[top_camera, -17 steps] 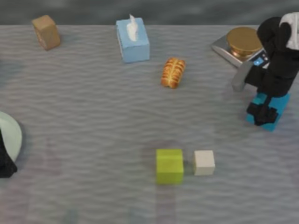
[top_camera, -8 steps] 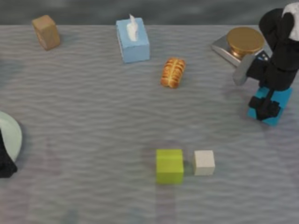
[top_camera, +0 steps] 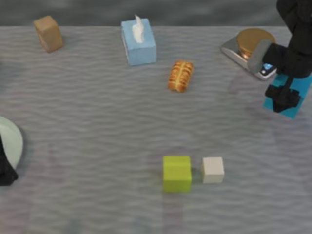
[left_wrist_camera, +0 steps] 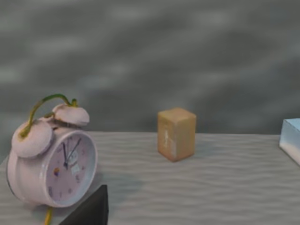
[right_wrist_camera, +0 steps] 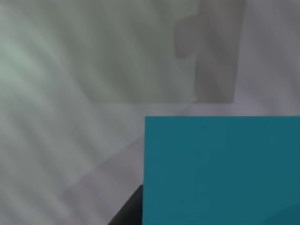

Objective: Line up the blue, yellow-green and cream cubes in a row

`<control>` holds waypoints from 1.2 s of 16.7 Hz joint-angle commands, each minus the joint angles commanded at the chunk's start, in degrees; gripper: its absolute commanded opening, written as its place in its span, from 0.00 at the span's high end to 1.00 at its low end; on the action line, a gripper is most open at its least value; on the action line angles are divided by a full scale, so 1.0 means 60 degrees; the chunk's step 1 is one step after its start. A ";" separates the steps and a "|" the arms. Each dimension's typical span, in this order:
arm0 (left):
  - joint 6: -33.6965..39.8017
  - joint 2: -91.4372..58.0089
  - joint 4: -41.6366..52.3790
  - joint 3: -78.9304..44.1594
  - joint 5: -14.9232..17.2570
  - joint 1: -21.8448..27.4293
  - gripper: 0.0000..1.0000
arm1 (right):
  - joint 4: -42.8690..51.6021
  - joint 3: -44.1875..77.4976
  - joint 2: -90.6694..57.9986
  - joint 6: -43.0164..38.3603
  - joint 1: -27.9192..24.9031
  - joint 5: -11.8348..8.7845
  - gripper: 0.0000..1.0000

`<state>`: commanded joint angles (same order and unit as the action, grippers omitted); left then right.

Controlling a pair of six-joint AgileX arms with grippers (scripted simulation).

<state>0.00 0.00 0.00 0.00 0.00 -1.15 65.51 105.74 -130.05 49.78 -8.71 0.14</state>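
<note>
Top view, right arm: the black right gripper (top_camera: 283, 96) sits at the right edge of the frame, clamped around the large matte teal-blue cube (top_camera: 297, 97), which is tilted.
Top view, blue cube's place: right edge, just below the silver kitchen scale with a round brass-coloured pan (top_camera: 249, 45), well apart from the other two cubes.
Top view, other cubes: the mid-sized lime yellow-green cube (top_camera: 176, 173) stands on the grey rippled table (top_camera: 97, 122) in the lower middle; the small off-white cream cube (top_camera: 213, 169) stands just beside it on its right, a narrow gap between them.
Top view, left arm: parked at the lower left edge, only a black part showing beside a pale round shape; I cannot tell how the left gripper (top_camera: 6, 170) is set.
Top view, the rest: a tan-brown rounded block (top_camera: 48, 33) at upper left, a pale blue tissue box with white tissue (top_camera: 139, 41) at upper middle, a golden-brown bread loaf (top_camera: 180, 75) right of centre.
Left wrist view: a white twin-bell alarm clock (left_wrist_camera: 49, 161) at lower left, the tan-brown block upright near the centre, a corner of the tissue box at the right edge.
Right wrist view: the teal-blue cube fills the lower right of the frame, with grey table and shadow above it.
</note>
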 joint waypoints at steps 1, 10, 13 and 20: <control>0.0000 0.0000 0.0000 0.0000 0.0000 0.0000 0.00 | -0.0021 -0.0019 -0.0035 -0.0017 0.0048 -0.0002 1.00; 0.0000 0.0000 0.0000 0.0000 0.0000 0.0000 0.00 | 0.1472 0.2898 -0.1542 -0.1037 -0.3363 0.0015 1.00; 0.0000 0.0000 0.0000 0.0000 0.0000 0.0000 0.00 | 0.2233 0.4393 -0.2250 -0.1631 -0.5365 0.0034 1.00; 0.0000 0.0000 0.0000 0.0000 0.0000 0.0000 0.00 | 0.3117 0.6147 -0.3014 -0.2385 -0.7489 0.0053 1.00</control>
<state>0.00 0.00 0.00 0.00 0.00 -1.15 84.21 142.62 -148.13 35.47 -53.64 0.46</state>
